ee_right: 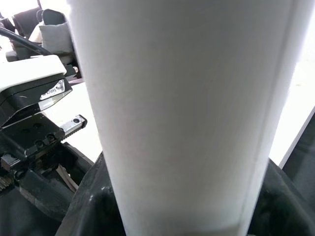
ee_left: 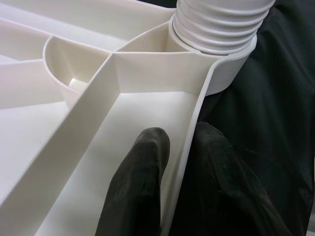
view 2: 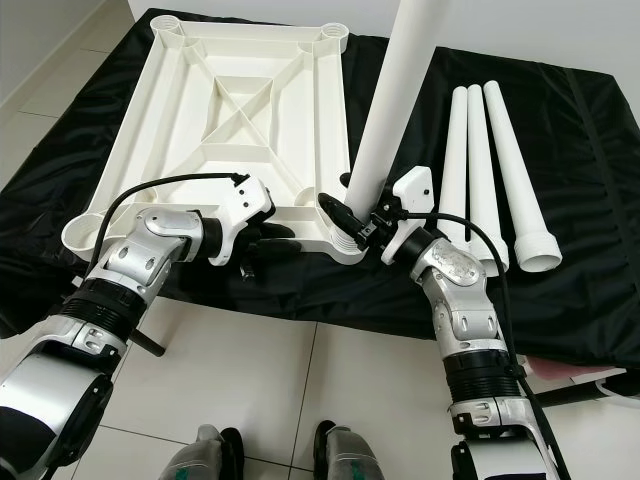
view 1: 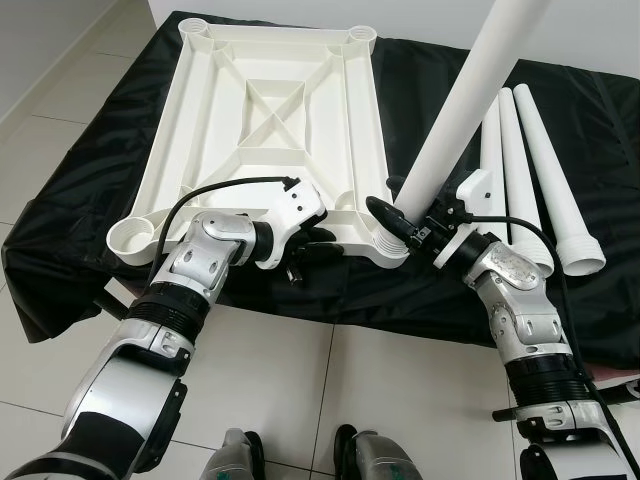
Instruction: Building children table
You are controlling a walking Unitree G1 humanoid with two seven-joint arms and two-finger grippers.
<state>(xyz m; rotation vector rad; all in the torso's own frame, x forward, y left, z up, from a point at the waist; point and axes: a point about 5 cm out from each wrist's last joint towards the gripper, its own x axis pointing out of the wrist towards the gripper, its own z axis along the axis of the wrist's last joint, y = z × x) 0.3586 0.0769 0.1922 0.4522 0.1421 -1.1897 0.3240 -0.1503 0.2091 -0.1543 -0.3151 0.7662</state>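
Tabletop (view 1: 270, 120), white plastic, lies upside down on a black cloth (view 1: 90, 190), ribbed underside facing up, with a round socket at each corner. My left gripper (view 1: 318, 243) pinches the near rim of the tabletop, one black finger (ee_left: 138, 187) inside the wall and the other outside, shut on that edge to steady it. My right gripper (view 1: 395, 222) is clamped around the lower end of one white leg (view 1: 465, 110), which stands tilted in the near right corner socket (ee_left: 231, 59), its threaded end partly seated. Three spare legs (view 1: 520, 170) lie side by side on the cloth, just beside my right arm.

Risks, as I judge them: the leg leans off the socket's axis, so turning it now could cross the threads or jam them; the top could also slide on the cloth if my left pinch slips, since only a thin wall is held.

Hard to make out: how many thread turns are engaged, because the socket wall hides the lower rings; the leg's upper end is cut off by the frame; my right fingertips are largely hidden behind the leg.
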